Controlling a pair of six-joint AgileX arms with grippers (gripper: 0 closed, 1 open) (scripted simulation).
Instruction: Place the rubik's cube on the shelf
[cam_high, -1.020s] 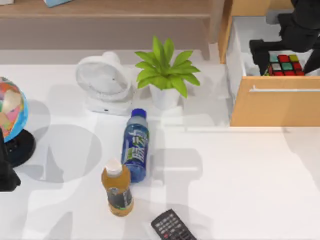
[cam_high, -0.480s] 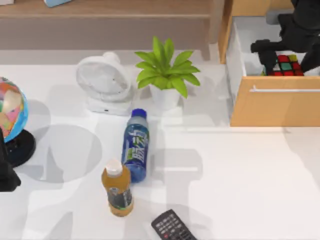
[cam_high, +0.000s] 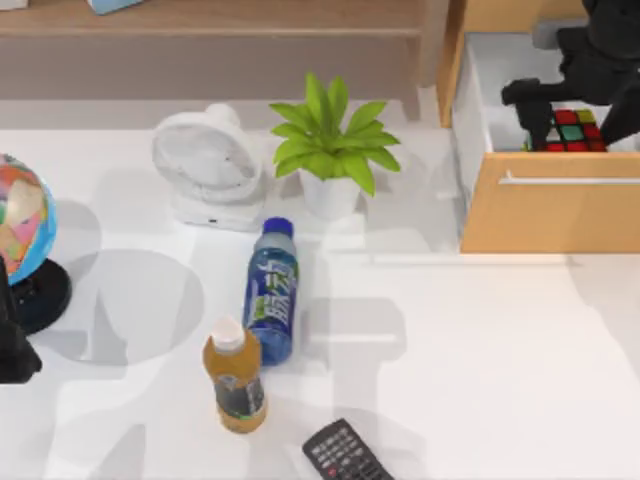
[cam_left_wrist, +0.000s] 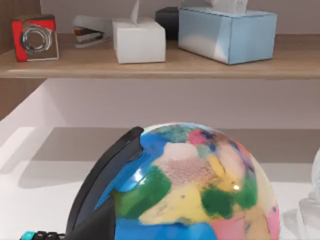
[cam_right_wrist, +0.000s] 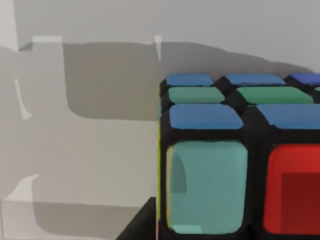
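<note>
The rubik's cube (cam_high: 573, 131) lies inside the open orange-wood drawer (cam_high: 548, 215) at the table's back right. My right gripper (cam_high: 576, 120) reaches down into that drawer and is shut on the cube, one dark finger on each side. Up close in the right wrist view, the cube (cam_right_wrist: 240, 165) shows blue, green, teal and red squares against the drawer's pale floor. The shelf (cam_high: 220, 20) runs along the back, its board (cam_left_wrist: 150, 65) carrying small boxes. My left arm (cam_high: 12, 345) is parked at the table's left edge beside the globe.
A multicoloured globe (cam_high: 20, 220) stands at far left. A white fan (cam_high: 208, 165) and a potted plant (cam_high: 330, 140) sit mid-back. A blue bottle (cam_high: 271, 290) lies flat beside an upright orange bottle (cam_high: 233, 378). A remote (cam_high: 345, 455) lies at the front edge.
The right gripper's fingers have drawn in against the cube's sides, hiding its left column of squares. Over the last half second nothing has moved. The left arm stays still.
</note>
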